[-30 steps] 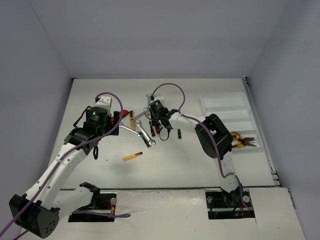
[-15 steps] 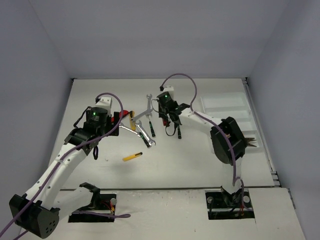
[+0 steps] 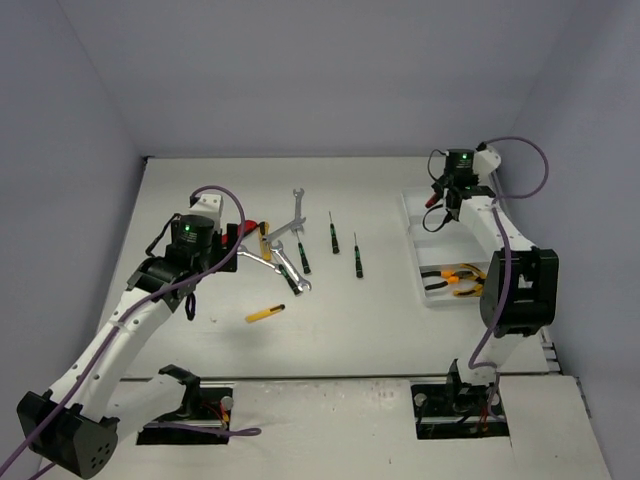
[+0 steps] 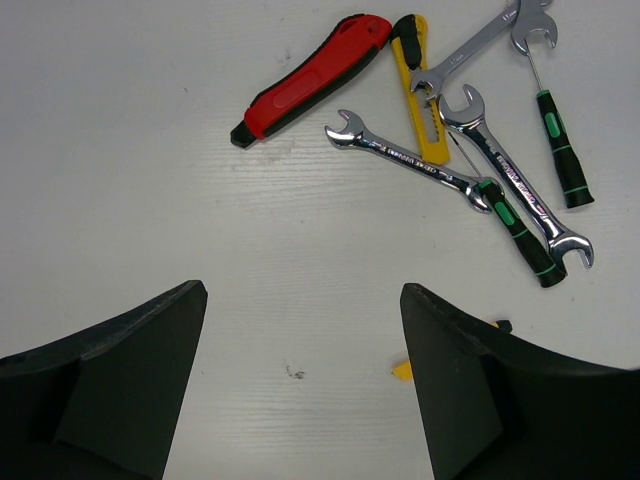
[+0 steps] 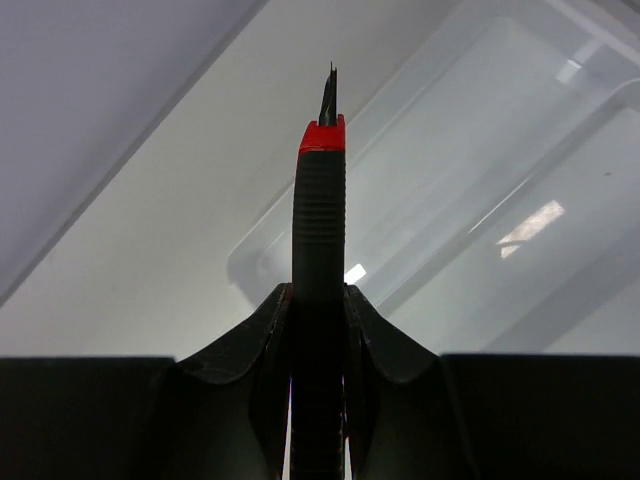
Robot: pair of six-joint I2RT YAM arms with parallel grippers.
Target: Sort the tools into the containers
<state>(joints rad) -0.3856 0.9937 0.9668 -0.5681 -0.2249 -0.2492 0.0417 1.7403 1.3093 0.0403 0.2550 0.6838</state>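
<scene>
Black ribbed plastic with a red collar: the slim utility knife is pinched between the pressed-in jaws of the right gripper [image 5: 318,300]. Its thin tip points out over the far corner of the white tray [image 5: 480,140]. In the overhead view the right gripper hangs above the tray's far compartment, close to the left rim.

To place the utility knife well, I would carry it inward from the rim and turn it lengthwise along the compartment. I would then lower it close to the floor before letting go, so it neither bounces nor bridges a divider. Orange pliers [image 3: 455,278] lie in a nearer compartment, well apart.

Across the table, the left gripper [image 4: 300,300] hovers with its jaws spread wide above the wrenches [image 4: 410,160] and the red cutter [image 4: 305,85].
</scene>
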